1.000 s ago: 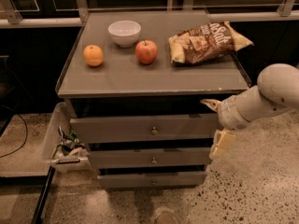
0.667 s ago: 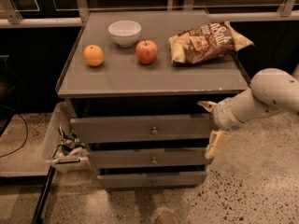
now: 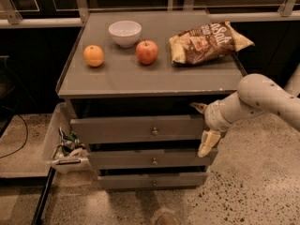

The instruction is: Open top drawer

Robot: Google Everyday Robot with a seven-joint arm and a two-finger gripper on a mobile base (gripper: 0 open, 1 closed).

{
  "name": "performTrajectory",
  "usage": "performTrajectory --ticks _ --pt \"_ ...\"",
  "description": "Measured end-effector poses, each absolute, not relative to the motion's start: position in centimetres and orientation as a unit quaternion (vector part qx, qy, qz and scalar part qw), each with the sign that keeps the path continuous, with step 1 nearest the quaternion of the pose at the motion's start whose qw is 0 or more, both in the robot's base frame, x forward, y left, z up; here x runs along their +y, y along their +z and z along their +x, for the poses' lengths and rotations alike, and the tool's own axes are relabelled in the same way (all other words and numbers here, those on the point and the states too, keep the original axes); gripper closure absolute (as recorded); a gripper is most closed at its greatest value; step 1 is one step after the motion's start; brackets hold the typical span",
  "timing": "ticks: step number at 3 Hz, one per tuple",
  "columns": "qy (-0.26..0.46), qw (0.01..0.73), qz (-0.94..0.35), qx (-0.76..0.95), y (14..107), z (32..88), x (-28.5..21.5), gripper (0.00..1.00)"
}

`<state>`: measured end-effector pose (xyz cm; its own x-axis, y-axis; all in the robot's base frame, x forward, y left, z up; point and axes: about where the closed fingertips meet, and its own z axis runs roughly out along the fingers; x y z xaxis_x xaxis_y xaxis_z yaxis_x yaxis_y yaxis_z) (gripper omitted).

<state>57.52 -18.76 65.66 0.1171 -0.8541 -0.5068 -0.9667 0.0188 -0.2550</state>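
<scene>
The top drawer (image 3: 126, 129) is the wide grey front just under the cabinet top, with a small round metal knob (image 3: 154, 131) at its centre. Its front stands a little forward of the dark gap beneath the top. My gripper (image 3: 203, 125) is at the drawer's right end, well right of the knob. It is open: one pale fingertip (image 3: 198, 108) is at the drawer's upper edge and the other (image 3: 207, 145) hangs below its lower edge. My white arm (image 3: 262, 100) reaches in from the right.
Two narrower grey drawers (image 3: 152, 159) sit below. The cabinet top (image 3: 154, 78) holds an orange (image 3: 93, 56), a white bowl (image 3: 124, 33), a red apple (image 3: 146, 52) and a chip bag (image 3: 208, 42). A clear bin with clutter (image 3: 63, 144) stands at the left. The floor is speckled.
My gripper and arm have moved left, from beside the cabinet to the right end of the top drawer. The drawers and the things on top have not moved.
</scene>
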Motion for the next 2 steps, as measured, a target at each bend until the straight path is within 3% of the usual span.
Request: performTrajectory --ticks 2 --pt "0.106 0.264 -0.688 0.668 62.5 59.2 -18.7 0.00"
